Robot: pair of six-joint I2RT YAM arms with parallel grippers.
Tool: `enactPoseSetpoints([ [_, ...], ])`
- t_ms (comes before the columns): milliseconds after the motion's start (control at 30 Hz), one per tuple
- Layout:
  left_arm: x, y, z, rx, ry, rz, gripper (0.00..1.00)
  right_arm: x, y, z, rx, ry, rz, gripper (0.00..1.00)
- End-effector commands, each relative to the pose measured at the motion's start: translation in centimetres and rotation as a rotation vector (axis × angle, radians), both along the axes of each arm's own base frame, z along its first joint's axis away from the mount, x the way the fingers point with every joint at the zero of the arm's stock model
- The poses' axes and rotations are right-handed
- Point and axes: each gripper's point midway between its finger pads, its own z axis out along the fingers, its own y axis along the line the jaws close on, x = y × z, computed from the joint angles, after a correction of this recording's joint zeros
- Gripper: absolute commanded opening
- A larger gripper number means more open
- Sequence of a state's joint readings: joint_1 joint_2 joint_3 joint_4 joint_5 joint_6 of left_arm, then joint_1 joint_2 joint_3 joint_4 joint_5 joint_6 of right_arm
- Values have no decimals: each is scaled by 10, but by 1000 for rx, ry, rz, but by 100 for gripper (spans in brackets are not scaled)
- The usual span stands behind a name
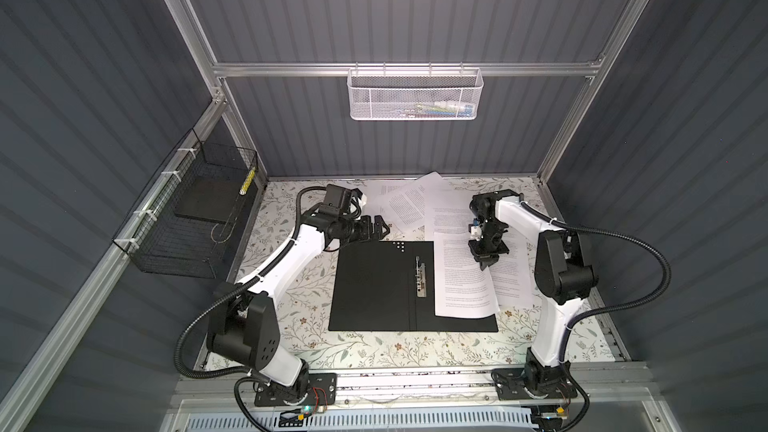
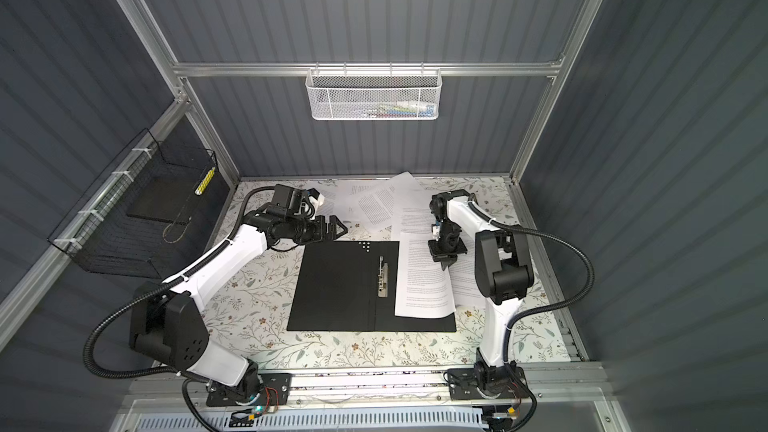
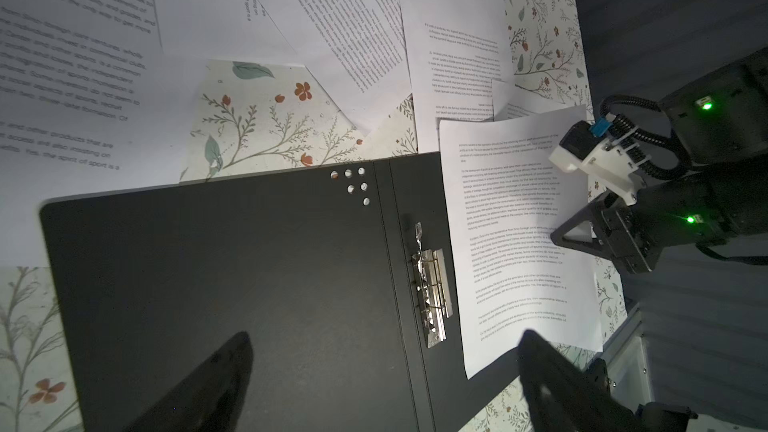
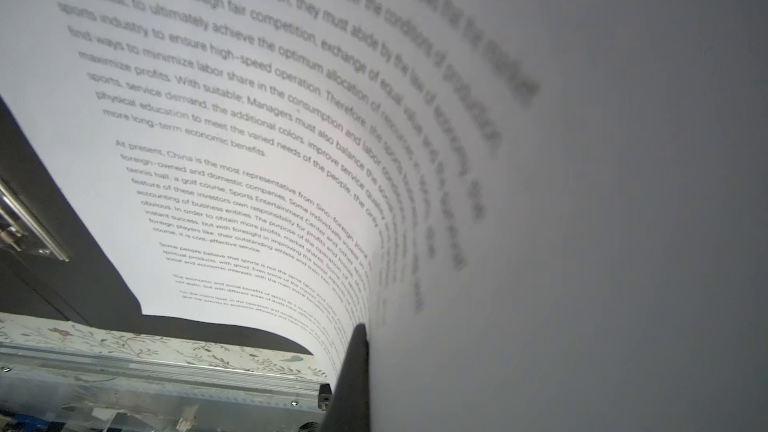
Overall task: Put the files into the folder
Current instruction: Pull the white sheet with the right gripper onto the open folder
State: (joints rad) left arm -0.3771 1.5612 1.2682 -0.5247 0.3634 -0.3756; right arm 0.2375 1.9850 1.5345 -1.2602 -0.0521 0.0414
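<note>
The folder [image 1: 374,284] [image 2: 336,284] [image 3: 228,263] lies open and flat, black inside up, its metal clip [image 1: 420,280] [image 3: 432,288] on the spine. One sheet of the files [image 1: 461,284] [image 2: 419,284] [image 3: 511,243] [image 4: 249,118] rests on the folder's right half, just right of the clip. My right gripper [image 1: 484,265] [image 2: 444,263] [image 4: 365,334] is shut on that sheet's right edge, which curls upward. More files [image 1: 407,201] [image 2: 374,201] [image 3: 332,14] lie scattered behind the folder. My left gripper [image 1: 384,228] [image 2: 343,228] [image 3: 386,338] hovers open past the folder's far left corner, holding nothing.
A black wire basket [image 1: 195,218] hangs on the left wall. A white mesh basket [image 1: 415,95] hangs on the back rail. The floral table cover [image 1: 299,284] shows around the folder. Another sheet [image 1: 511,280] lies under the right arm.
</note>
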Motion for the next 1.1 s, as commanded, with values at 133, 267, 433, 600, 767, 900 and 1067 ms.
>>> enactPoseSetpoints([
  [133, 1, -9, -7, -42, 18, -39, 100, -4, 13, 8, 27, -50, 102, 0],
  [267, 1, -11, -10, -50, 30, -43, 100, -10, 24, 9, 51, -42, 130, 0],
  [433, 0, -12, -11, -56, 37, -45, 100, -11, 33, 15, 74, -62, 139, 0],
  [600, 0, -12, -11, -56, 40, -43, 100, -12, 42, 18, 96, -74, 159, 0],
  [767, 0, -11, -12, -54, 42, -41, 100, -16, 48, 17, 111, -68, 175, 0],
  [900, 0, -11, -11, -53, 37, -40, 100, -20, 50, 14, 110, -46, 183, 0],
  [1067, 0, -10, -11, -53, 40, -40, 100, -25, 44, 11, 81, -27, 184, 0],
])
